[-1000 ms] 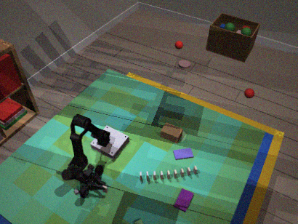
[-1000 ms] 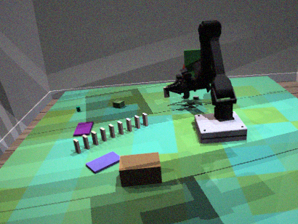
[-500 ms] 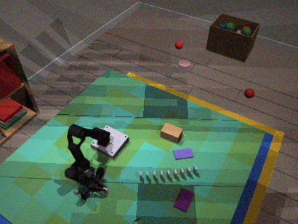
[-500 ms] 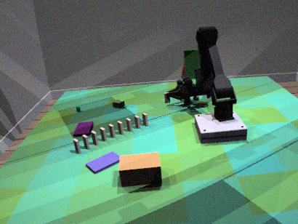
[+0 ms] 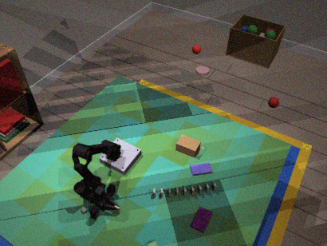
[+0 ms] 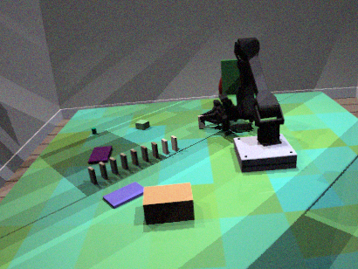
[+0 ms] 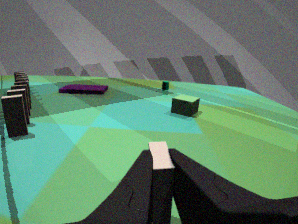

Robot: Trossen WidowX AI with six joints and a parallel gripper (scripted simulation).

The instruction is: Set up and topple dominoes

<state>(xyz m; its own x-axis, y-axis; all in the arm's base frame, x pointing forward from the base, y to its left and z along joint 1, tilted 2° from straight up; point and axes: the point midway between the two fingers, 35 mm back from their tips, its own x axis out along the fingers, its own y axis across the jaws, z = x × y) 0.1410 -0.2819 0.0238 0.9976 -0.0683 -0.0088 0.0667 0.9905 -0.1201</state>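
Observation:
Several dominoes stand upright in one evenly spaced row; the end domino nearest my arm (image 5: 154,193) (image 6: 175,143) (image 7: 15,116) and the far end domino (image 5: 214,186) (image 6: 92,175) are both upright. My gripper (image 5: 115,207) (image 6: 202,121) (image 7: 158,156) is shut on a pale domino, which shows upright at the fingertips in the exterior view. It is off the near end of the row, apart from the standing dominoes. Its exact height over the mat cannot be told. A small grey piece (image 5: 84,209) lies beside the gripper on the side away from the row.
An orange box (image 5: 188,145) (image 6: 168,194) and a flat violet block (image 5: 201,168) (image 6: 124,194) lie on one side of the row. A flat purple block (image 5: 201,219) (image 6: 100,155) (image 7: 83,89), a green block (image 6: 142,125) (image 7: 185,106) and a small green cylinder (image 6: 93,131) (image 7: 165,85) are on the other.

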